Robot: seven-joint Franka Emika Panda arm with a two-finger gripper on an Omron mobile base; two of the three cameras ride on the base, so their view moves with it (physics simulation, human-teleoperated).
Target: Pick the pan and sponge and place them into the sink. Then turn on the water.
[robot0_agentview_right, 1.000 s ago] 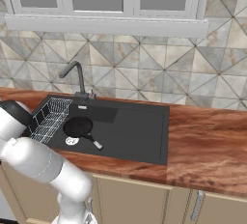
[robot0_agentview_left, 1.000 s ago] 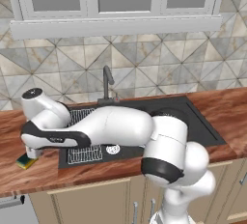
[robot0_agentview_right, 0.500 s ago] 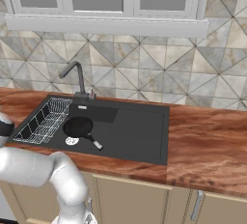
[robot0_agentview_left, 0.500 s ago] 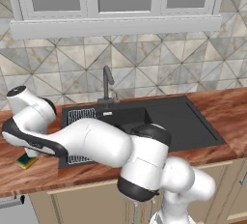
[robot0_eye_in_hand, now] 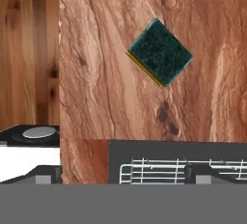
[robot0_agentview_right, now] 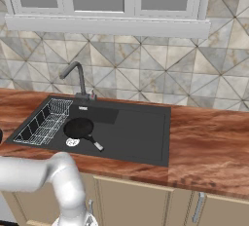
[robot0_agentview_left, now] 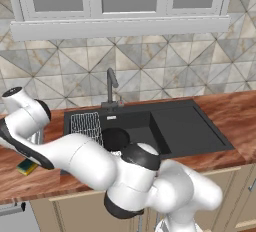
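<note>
Already the black frying pan [robot0_agentview_right: 79, 128] sits in the basin of the black sink [robot0_agentview_right: 131, 137], at centre left of the right base view, its handle pointing toward the lower right of the frame and the round silver drain [robot0_agentview_right: 72, 142] just below it. So that half of the placing looks done, and the sponge [robot0_eye_in_hand: 160, 51] appears to be the step in hand.

It lies flat on the wooden counter [robot0_eye_in_hand: 111, 83], green scouring side up, turned diamond-wise in the upper middle of the hand view; a thin yellow edge shows along its lower left side. In the left base view it is the small yellow-and-green block at the far left [robot0_agentview_left: 27, 166], beside the sink's left rim. The hand hangs over that stretch of counter, looking down on the sponge from well clear of it, which suits lining up a grasp. Whether the fingers are apart or together I cannot tell.

Around it: the white wire rack [robot0_agentview_right: 44, 122] fills the basin's left end, and its wires also run along the bottom of the hand view. The dark grey faucet [robot0_agentview_right: 77, 77] stands behind the sink with no stream falling. Nothing lies between the camera and the sponge; the rack is what a carry into the basin would have to clear.
</note>
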